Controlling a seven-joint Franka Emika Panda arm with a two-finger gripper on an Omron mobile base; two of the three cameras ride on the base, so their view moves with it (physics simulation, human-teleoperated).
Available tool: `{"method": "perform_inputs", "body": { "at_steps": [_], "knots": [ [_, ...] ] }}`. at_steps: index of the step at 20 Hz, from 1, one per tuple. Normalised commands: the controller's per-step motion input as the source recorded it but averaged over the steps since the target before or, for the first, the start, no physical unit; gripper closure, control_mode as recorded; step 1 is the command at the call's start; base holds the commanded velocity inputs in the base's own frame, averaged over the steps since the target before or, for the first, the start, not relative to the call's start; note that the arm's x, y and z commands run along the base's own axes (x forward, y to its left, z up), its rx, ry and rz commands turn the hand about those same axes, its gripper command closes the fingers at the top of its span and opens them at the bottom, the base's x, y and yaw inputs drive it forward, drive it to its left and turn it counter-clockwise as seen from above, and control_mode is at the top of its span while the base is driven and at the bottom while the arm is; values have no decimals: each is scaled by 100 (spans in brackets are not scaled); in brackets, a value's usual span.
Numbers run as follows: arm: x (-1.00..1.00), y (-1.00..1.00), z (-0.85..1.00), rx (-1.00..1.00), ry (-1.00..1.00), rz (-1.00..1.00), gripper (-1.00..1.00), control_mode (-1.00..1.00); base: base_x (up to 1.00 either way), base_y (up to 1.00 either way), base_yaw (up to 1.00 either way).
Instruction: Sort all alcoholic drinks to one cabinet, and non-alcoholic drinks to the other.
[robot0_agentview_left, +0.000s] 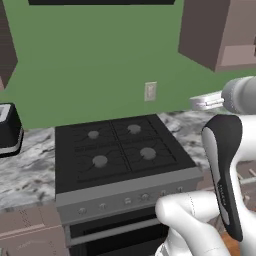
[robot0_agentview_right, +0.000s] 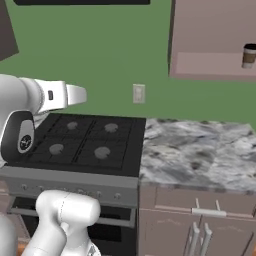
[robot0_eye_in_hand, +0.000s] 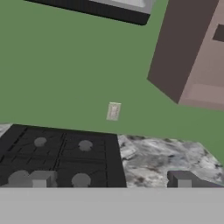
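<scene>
Toaster: black toaster (robot0_agentview_left: 9, 127) on the marbled counter, far left.
Stove: black four-burner stove (robot0_agentview_right: 82, 142), centre.
Gripper: two-finger gripper (robot0_eye_in_hand: 111, 180) above the stove's edge, jaws spread wide, empty.
Cup: small tan-orange cup with black top (robot0_agentview_right: 249, 56) upright on the shelf of the open mauve-brown wall cabinet (robot0_agentview_right: 210, 65), upper right.

The arm (robot0_agentview_left: 210, 220) is glossy white, built of rounded, swollen links like bent tubes. Dark, near-black panels mark its joints: a long curved strip with a pale grey edge and faint small lettering, and in the right base view a rounded dark cap bearing a small white ring mark. The wrist link is paler grey. The pincer (robot0_eye_in_hand: 111, 179) ends in two small, blocky, dark grey finger tips (robot0_eye_in_hand: 40, 179).
</scene>
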Motion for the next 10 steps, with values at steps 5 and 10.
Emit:
{"method": "perform_inputs", "body": {
  "at_steps": [5,10],
  "knots": [
    [0,0,0,0,0,0,-100,100,-18,52,0],
    [0,0,0,0,0,0,-100,100,-30,48,0]
  ]
}}
